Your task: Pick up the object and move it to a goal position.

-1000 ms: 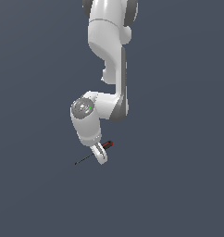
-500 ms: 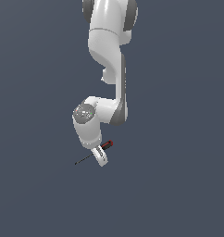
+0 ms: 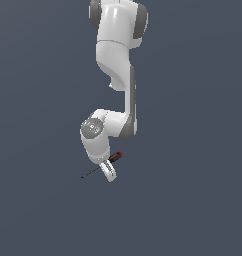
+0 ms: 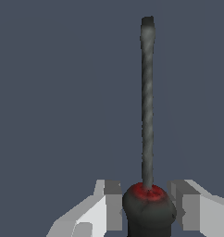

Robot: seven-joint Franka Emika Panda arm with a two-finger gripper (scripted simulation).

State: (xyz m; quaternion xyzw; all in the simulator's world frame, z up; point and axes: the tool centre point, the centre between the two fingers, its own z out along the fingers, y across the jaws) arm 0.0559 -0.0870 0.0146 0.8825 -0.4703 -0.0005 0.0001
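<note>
The object is a small screwdriver (image 3: pixel 114 157) lying low in the exterior view, with its red end cap toward that view's right and its thin dark shaft pointing to that view's left. In the wrist view the screwdriver (image 4: pixel 147 115) shows its black handle and red collar between my two fingers, and the shaft runs straight away from the camera. My gripper (image 3: pixel 109 173) reaches down over the handle. The gripper (image 4: pixel 148 201) has its light grey fingers (image 4: pixel 111 203) set close against both sides of the handle, shut on it.
The white arm (image 3: pixel 118 60) hangs down from the top of the exterior view and bends at a grey joint (image 3: pixel 92 128) just above the hand. Around it there is only a flat dark blue-grey background.
The hand has sunk slightly lower around the handle and the upper arm has leaned a little. The screwdriver has stayed in the same spot.
</note>
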